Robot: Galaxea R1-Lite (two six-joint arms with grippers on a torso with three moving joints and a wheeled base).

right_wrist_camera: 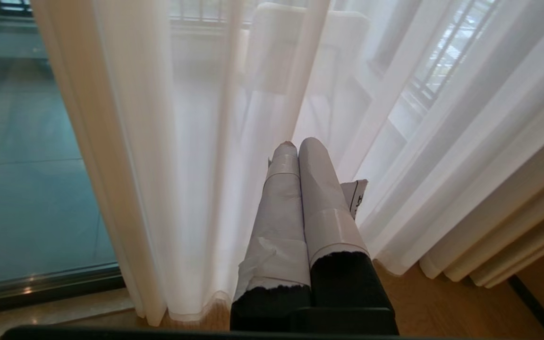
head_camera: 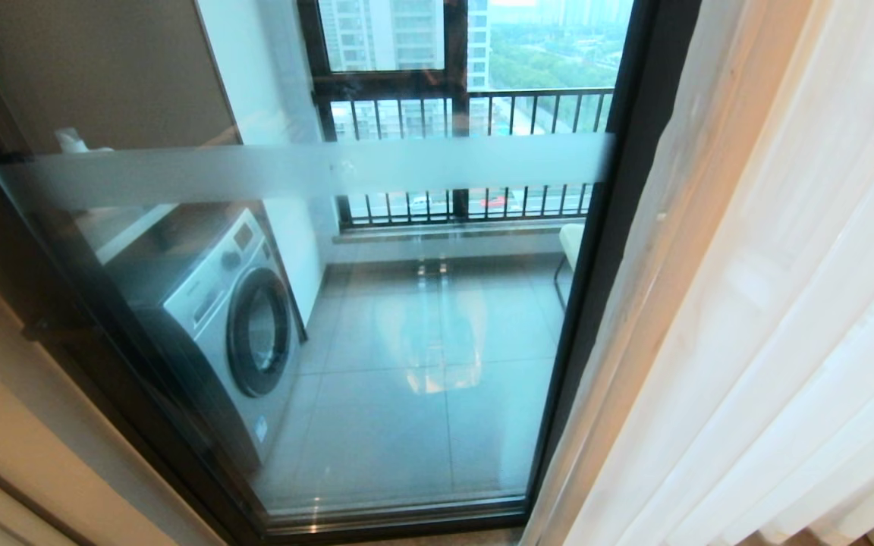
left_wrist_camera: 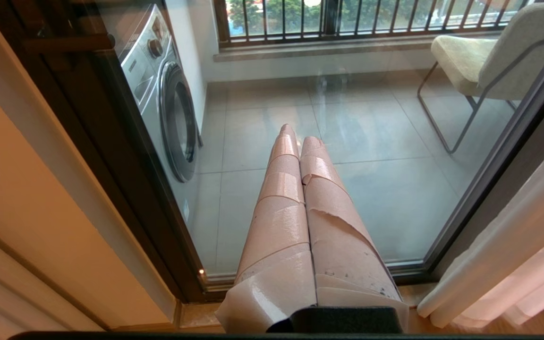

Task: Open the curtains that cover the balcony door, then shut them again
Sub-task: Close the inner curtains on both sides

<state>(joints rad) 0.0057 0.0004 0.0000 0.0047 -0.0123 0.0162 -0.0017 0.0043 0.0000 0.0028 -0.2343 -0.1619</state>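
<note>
From the head camera, the balcony door (head_camera: 422, 318) stands uncovered, its frosted band (head_camera: 308, 171) crossing the glass, with a washing machine (head_camera: 228, 326) on the balcony beyond; the sheer curtains (head_camera: 778, 318) hang gathered at the right, and neither arm shows. The left wrist camera reveals a beige chair (left_wrist_camera: 484, 52) outside and the left gripper (left_wrist_camera: 297, 134), its taped fingers pressed together, pointing at the glass, holding nothing. The right wrist camera shows the right gripper (right_wrist_camera: 298, 144), likewise pressed together but pinching a fold of the sheer curtain, which reaches the wooden floor (right_wrist_camera: 442, 307).
</note>
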